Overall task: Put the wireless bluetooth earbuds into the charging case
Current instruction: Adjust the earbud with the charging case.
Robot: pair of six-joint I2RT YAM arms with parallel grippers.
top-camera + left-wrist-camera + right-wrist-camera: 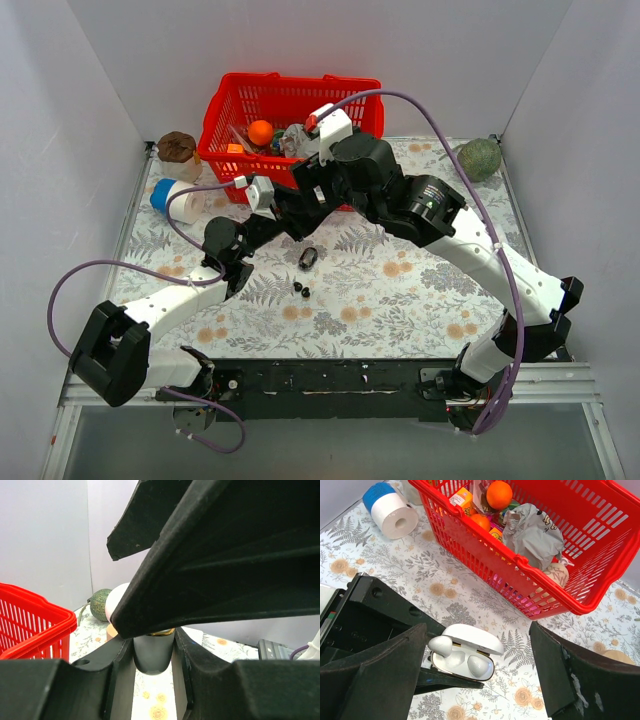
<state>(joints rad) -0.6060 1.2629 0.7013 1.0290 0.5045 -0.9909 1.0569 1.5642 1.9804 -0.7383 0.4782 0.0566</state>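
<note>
A white charging case (470,639) is open, lid up, held above the table. One white earbud (480,665) sits in its right socket. The other white earbud (440,645) stands tilted at the left socket's rim. My left gripper (153,680) is shut on the case's body (153,655); one of its fingers (452,681) shows under the case. My right gripper (479,645) is wide open, a finger on each side of the case, right above it. In the top view two black earbuds (301,291) lie on the cloth beside a black case (308,258); the white case is hidden under the arms.
A red basket (290,90) of groceries stands at the back, close behind the grippers (555,597). A white-and-blue paper roll (170,195) and a brown object (177,146) are at the back left. A green round fruit (480,158) is at the back right.
</note>
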